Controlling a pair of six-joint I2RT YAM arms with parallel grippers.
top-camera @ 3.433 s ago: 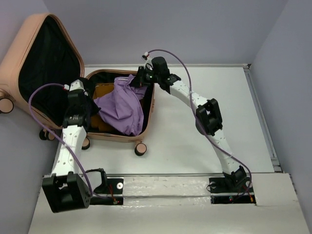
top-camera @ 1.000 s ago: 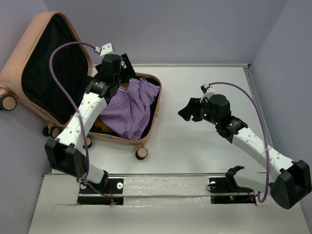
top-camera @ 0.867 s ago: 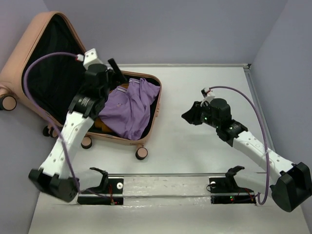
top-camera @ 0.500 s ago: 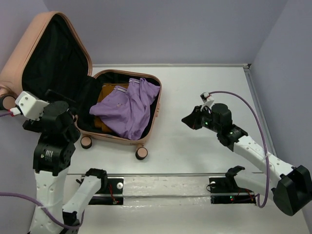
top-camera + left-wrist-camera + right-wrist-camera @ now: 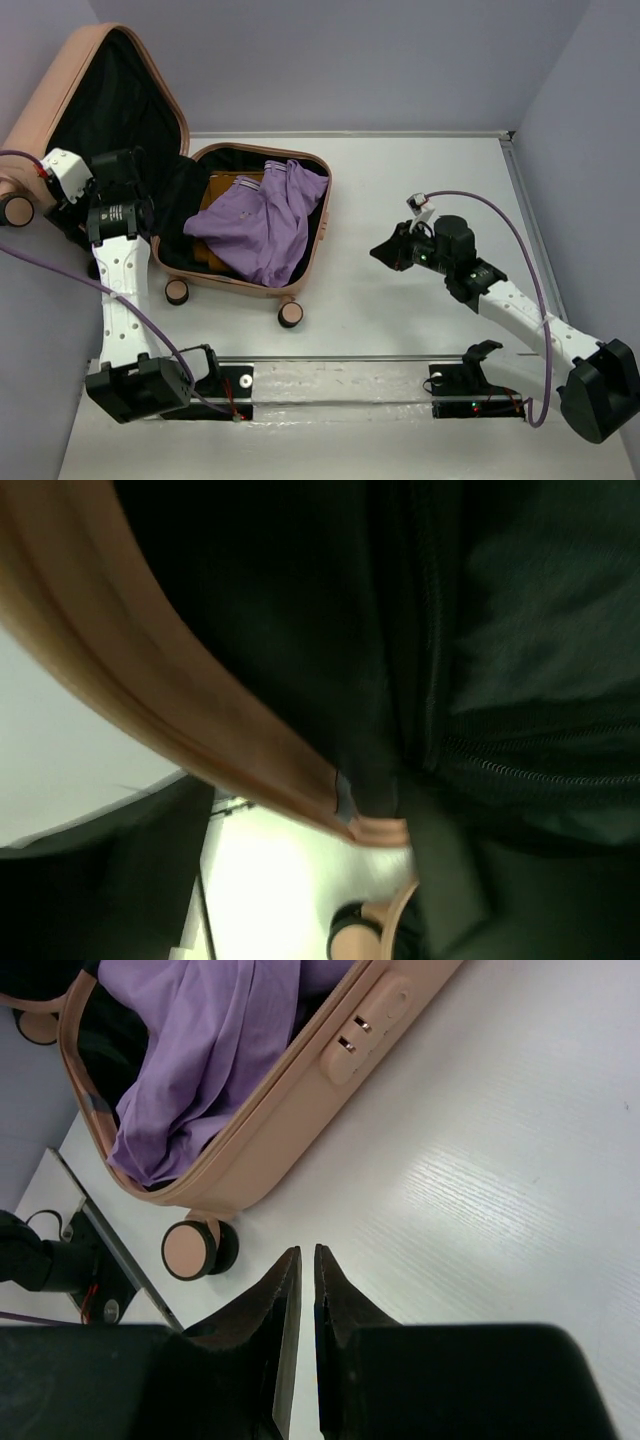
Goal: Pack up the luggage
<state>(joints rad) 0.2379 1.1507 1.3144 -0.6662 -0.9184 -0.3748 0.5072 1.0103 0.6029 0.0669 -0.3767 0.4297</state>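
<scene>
The luggage [image 5: 312, 235] lies open at the table's left, its lid [image 5: 60, 90] leaning up against the left wall. A purple garment [image 5: 255, 225] is draped in the base over a brown item [image 5: 222, 188]. My left gripper [image 5: 132, 185] is at the lid's lower inner edge, against the black lining. The blurred left wrist view shows the pink lid rim [image 5: 150, 700] crossing between wide-apart dark fingers [image 5: 450, 880]. My right gripper [image 5: 383, 250] hovers over bare table right of the luggage, shut and empty [image 5: 307, 1250]. Its wrist view shows the luggage side [image 5: 330, 1070] and the garment [image 5: 200, 1040].
Caster wheels [image 5: 290, 313] [image 5: 177, 291] stick out at the base's near side, one seen in the right wrist view [image 5: 190, 1248]. Walls close in on the left and back. A mounting rail [image 5: 350, 385] runs along the near edge.
My left arm swung from above the luggage base out to the left, and its gripper now sits at the lid's edge. My right gripper moved far to the right and toward the near side.
</scene>
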